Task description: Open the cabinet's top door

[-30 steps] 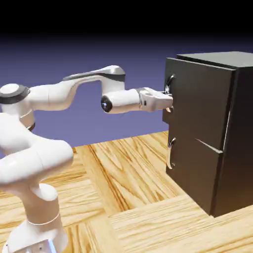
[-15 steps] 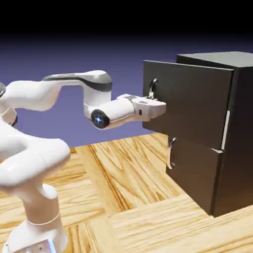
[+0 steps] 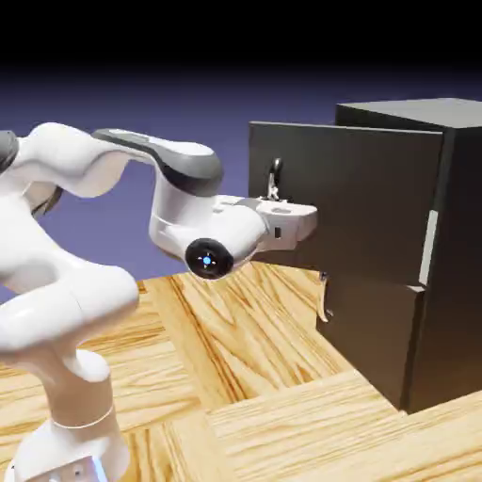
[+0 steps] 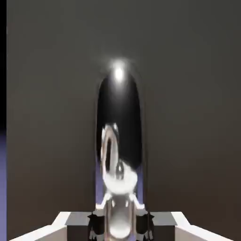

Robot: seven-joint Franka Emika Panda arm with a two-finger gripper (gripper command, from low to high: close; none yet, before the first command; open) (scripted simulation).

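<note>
Both pictures were clean renders, the exterior view fairly sharp, the hand view soft and blurry. In the exterior view the backdrop faded from black at the top to soft blue-violet lower down. Light fell evenly from above and in front: the white arm point(image 3: 113, 188) looked bright, the wooden table point(image 3: 245, 377) warm and clearly lit, the cabinet point(image 3: 442, 245) dark and matte with faint shading. The hand view was dim, filled by the top door point(image 4: 188, 117), with one small bright glare spot atop the shiny handle point(image 4: 118, 136), which mirrored its surroundings.
</note>
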